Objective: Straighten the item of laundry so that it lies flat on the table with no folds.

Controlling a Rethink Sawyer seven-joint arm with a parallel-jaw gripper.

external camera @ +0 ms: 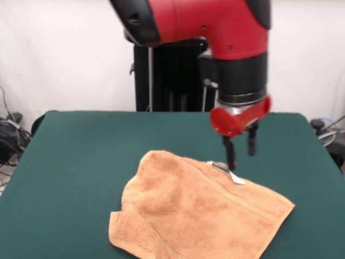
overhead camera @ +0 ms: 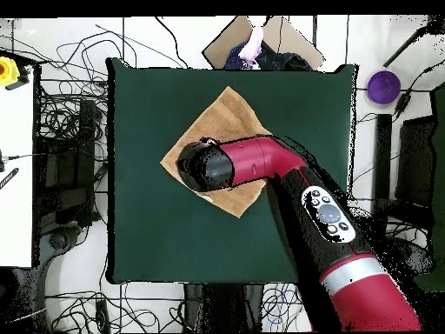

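White wall (external camera: 64, 54) behind, pale tiled floor (overhead camera: 74, 261) strewn with black cables (overhead camera: 61, 113), cardboard box (overhead camera: 278, 39), purple bowl (overhead camera: 383, 86) off right

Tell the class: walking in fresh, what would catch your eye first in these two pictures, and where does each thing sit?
The big red and black arm fills the top of the front view, its gripper open just above the towel's far edge. Below it a peach-orange towel lies rumpled on the dark green table, a small white tag beside the fingertips.
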